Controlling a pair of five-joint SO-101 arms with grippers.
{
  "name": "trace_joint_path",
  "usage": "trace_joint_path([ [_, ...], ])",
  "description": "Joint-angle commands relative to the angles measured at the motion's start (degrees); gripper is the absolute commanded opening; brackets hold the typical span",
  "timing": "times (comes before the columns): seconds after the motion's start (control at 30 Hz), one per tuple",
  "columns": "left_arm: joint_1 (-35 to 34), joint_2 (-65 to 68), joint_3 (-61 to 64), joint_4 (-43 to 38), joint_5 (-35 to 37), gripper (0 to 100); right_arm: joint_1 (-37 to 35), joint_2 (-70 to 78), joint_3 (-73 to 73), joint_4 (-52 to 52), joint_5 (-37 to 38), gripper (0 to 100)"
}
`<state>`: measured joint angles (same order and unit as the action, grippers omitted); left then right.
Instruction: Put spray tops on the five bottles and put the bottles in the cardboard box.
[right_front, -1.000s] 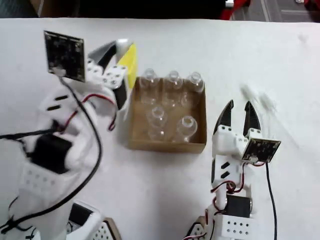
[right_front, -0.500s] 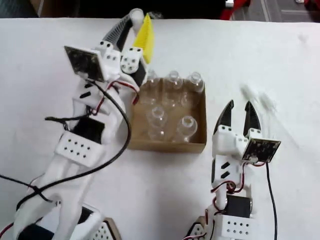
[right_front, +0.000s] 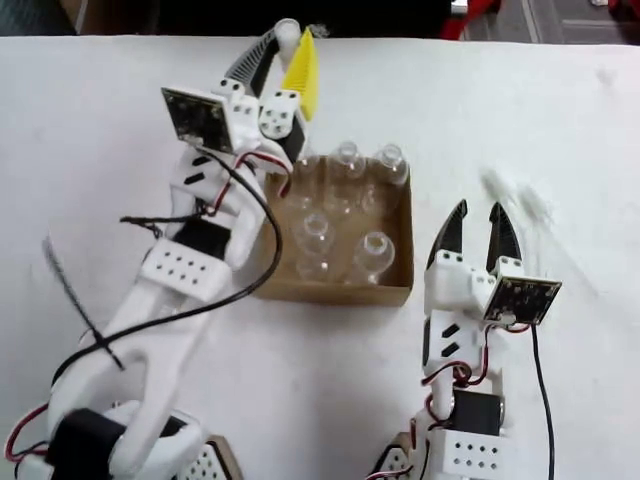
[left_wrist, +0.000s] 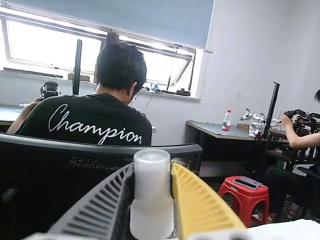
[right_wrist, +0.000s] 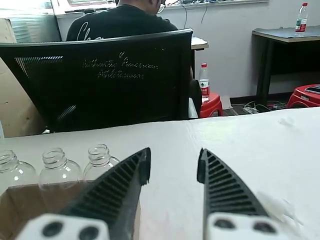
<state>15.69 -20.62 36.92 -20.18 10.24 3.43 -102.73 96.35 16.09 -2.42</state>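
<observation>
A: Left gripper (left_wrist: 152, 172)?
B: Clamped on one white top (left_wrist: 151, 200); swung from beside the box (right_front: 335, 292) to beyond its far corner.
A: Right gripper (right_front: 476, 222)?
B: Jaws wide, unmoved. Five bottles (right_front: 373, 255) stood boxed, uncapped; capping pending.

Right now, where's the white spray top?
In the high view, the spray top is clamped in the left end effector, just beyond the box's far left corner.
</observation>
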Motion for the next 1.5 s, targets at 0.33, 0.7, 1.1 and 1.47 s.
trace_joint_path([
  [0.33, -3.1, 3.4, -0.8, -5.5, -0.3, 2, 0.2, 0.0, 0.4, 0.1, 0.6, 13.4],
  [0.7, -3.0, 4.0, 0.9, -5.6, -0.2, 2, 0.2, 0.0, 0.4, 0.1, 0.6, 13.4],
  [1.1, -2.5, 5.1, 4.5, -5.6, 0.0, 2, 0.0, 0.0, 0.4, 0.1, 0.7, 13.4],
  [1.47, -2.0, 13.7, 3.2, -5.7, -0.2, 2, 0.0, 0.0, 0.4, 0.1, 0.7, 13.4],
])
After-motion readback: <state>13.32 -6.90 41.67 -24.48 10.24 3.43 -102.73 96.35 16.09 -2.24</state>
